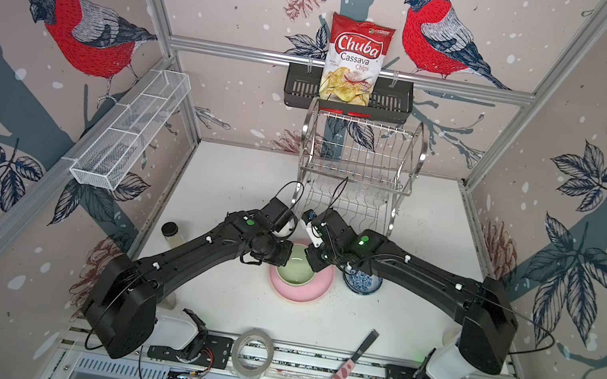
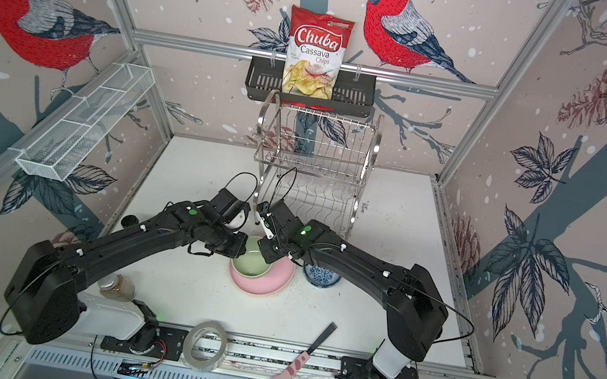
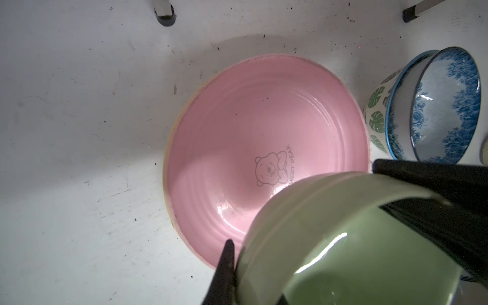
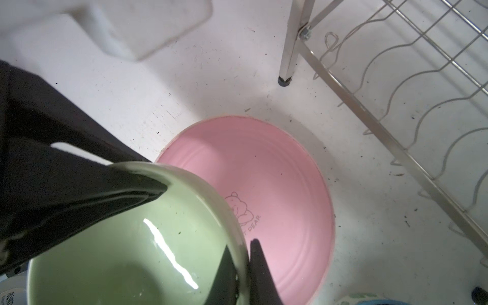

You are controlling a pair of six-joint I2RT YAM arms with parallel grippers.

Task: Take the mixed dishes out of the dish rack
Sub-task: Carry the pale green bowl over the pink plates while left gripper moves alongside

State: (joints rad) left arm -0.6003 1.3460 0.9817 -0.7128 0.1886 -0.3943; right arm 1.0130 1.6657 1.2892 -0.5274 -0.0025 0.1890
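Note:
A pale green bowl (image 1: 295, 271) (image 2: 253, 264) hangs just above a pink plate (image 1: 302, 291) (image 3: 250, 126) (image 4: 280, 184) on the white table. My left gripper (image 1: 286, 255) (image 3: 237, 269) is shut on the bowl's (image 3: 356, 250) left rim. My right gripper (image 1: 312, 259) (image 4: 244, 264) is shut on the bowl's (image 4: 118, 250) right rim. A tan-yellow plate edge (image 3: 169, 148) shows under the pink plate. To the right, a blue-patterned bowl (image 1: 361, 284) (image 3: 443, 105) sits nested in a green-leaf-print bowl (image 3: 377, 111). The steel dish rack (image 1: 358, 158) (image 2: 317, 146) (image 4: 396, 87) stands behind.
A chips bag (image 1: 354, 60) stands in a black basket (image 1: 393, 101) on the back wall. A white mesh tray (image 1: 130, 134) hangs at the left. A lidded jar (image 1: 171, 232), a tape roll (image 1: 252, 352) and a pink-handled tool (image 1: 346, 367) lie near the table's left and front.

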